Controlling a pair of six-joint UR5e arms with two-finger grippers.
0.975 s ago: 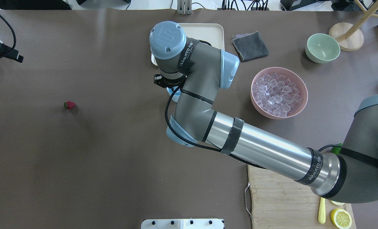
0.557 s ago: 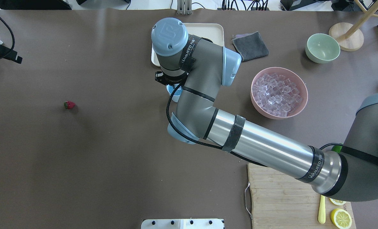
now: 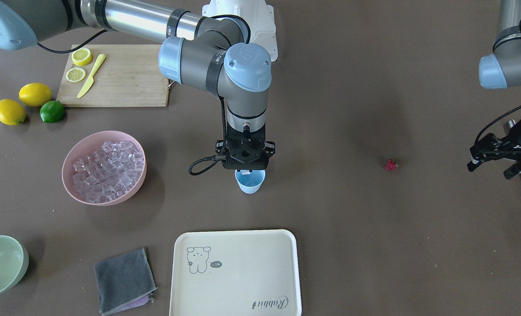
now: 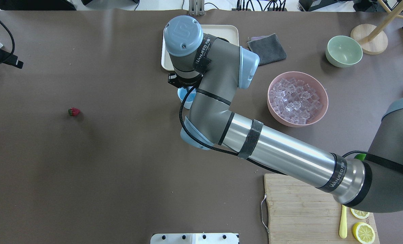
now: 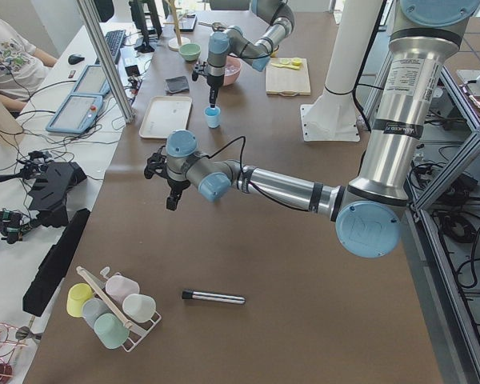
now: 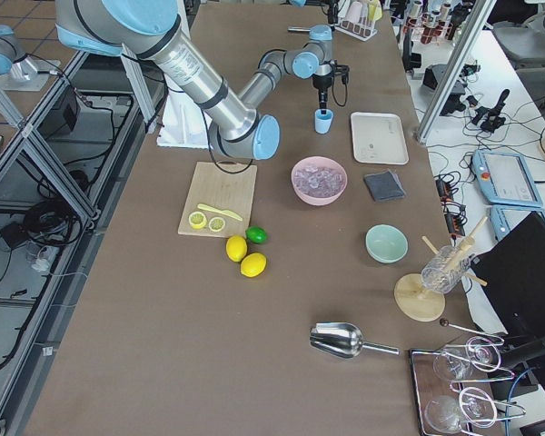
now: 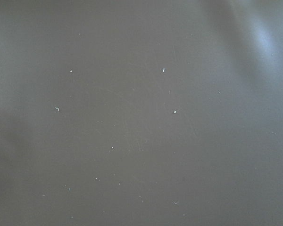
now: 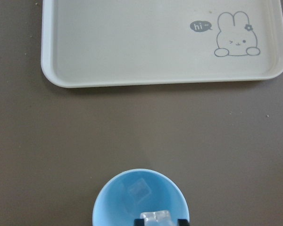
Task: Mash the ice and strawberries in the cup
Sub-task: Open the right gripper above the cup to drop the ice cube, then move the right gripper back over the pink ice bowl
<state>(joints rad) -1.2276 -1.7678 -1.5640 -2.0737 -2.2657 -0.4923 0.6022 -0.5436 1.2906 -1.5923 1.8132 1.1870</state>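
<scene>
One ice cube (image 8: 154,217) is clamped in the right tool (image 8: 159,221), directly above the cup (image 8: 107,203); a second cube (image 8: 138,189) lies inside. Front view: the strawberry (image 3: 391,164) lies toward the bench's left end, nearest the left tool (image 3: 499,164), whose jaws are apart.

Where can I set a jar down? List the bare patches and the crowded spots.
Free: the wide bare table between the strawberry and the cup; the robot-side stretch beside the cutting board. Crowded: around the pink bowl, tray and right gripper over the cup.
</scene>
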